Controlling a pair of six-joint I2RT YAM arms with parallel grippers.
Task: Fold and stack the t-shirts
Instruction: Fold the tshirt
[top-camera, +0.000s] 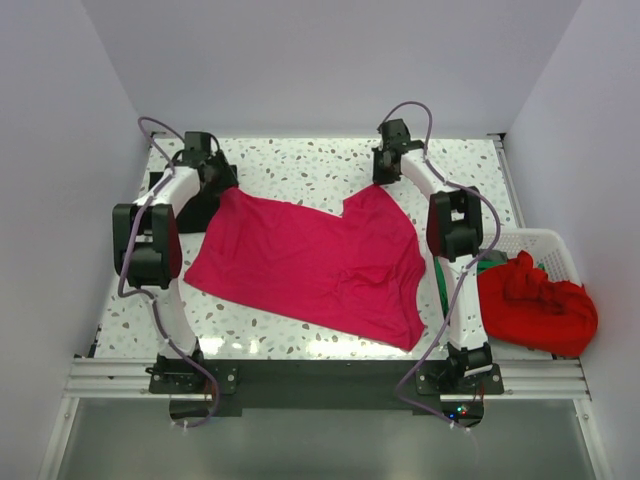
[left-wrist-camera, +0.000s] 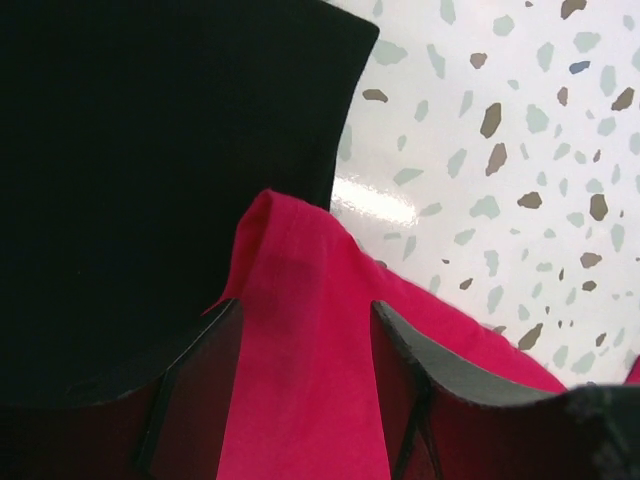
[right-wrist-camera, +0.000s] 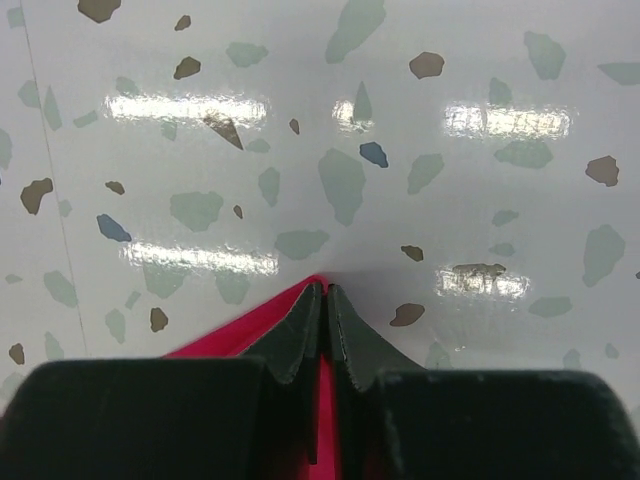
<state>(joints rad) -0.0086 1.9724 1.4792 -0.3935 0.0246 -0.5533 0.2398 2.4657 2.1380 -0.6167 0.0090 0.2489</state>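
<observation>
Top external view: a magenta-pink t-shirt (top-camera: 310, 260) lies spread across the middle of a glossy, speckled terrazzo desk (top-camera: 300, 165), boxed in by plain pale walls (top-camera: 330, 60).
The soft cloth is creased against the hard, shiny top. At upper right, the right tool (right-wrist-camera: 326, 320) is pinched tight on the shirt's edge. At upper left, the left tool (left-wrist-camera: 305, 400) stands parted astride a pink fold, beside a black t-shirt (left-wrist-camera: 150, 150). A red t-shirt (top-camera: 535, 300) is heaped in the white lattice basket (top-camera: 545, 240) at right.

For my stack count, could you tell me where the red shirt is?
In the top view, the red shirt lies bunched in the basket, right of the right arm.
</observation>
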